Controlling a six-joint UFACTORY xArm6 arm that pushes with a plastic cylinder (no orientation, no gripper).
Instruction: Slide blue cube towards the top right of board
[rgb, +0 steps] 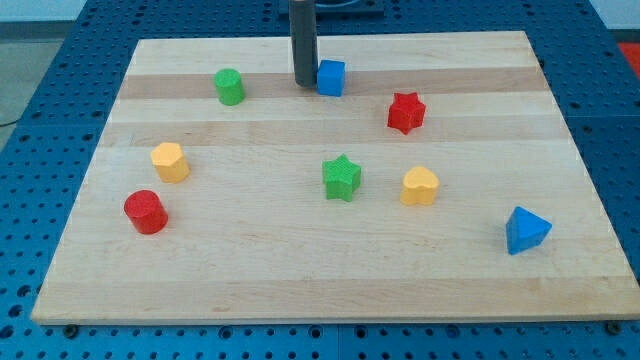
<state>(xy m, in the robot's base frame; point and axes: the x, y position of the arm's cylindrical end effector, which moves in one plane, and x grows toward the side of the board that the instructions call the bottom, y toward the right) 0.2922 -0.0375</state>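
The blue cube (331, 77) sits near the view's top, a little left of the board's middle. My tip (303, 83) is on the board just left of the blue cube, touching or almost touching its left side. The dark rod rises straight up out of the view's top.
The wooden board (480, 280) holds a green cylinder (229, 86) left of my tip, a red star (406, 112), a green star (342, 177), a yellow heart-like block (420, 186), a yellow hexagonal block (170, 161), a red cylinder (146, 211) and a blue triangular block (526, 230).
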